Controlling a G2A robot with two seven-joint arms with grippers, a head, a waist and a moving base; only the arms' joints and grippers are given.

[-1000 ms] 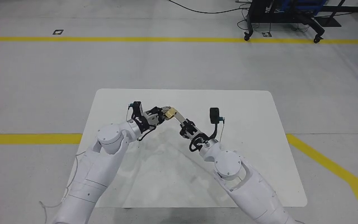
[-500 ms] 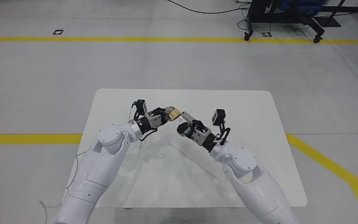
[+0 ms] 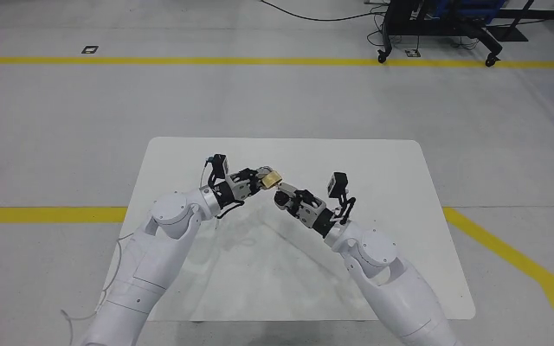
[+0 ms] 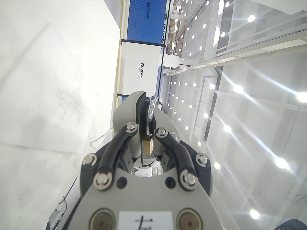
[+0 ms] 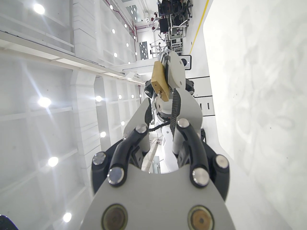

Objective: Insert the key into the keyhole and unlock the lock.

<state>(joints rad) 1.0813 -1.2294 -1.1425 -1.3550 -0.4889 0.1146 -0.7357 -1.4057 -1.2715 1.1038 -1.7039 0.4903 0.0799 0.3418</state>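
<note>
A brass padlock point(image 3: 272, 179) hangs above the middle of the white table point(image 3: 389, 173). My left gripper point(image 3: 259, 177) is shut on it from the left. In the left wrist view the silver shackle point(image 4: 152, 105) sits at the fingertips of that gripper point(image 4: 146, 106), and a bit of the brass body point(image 4: 148, 146) shows between the fingers. My right gripper point(image 3: 282, 198) meets the lock from the right. In the right wrist view this gripper point(image 5: 160, 106) is still open, closing on the silver key point(image 5: 159, 104), whose tip is in the keyhole at the end of the padlock point(image 5: 158, 80).
Both grippers are held above the tabletop. A dark wheeled cart point(image 3: 441, 26) stands on the floor far behind the table. Yellow floor lines point(image 3: 173, 60) run behind and beside the table.
The right wrist has turned and the right arm has shifted outward while staying at the lock. The padlock and left gripper have moved slightly to the right.
</note>
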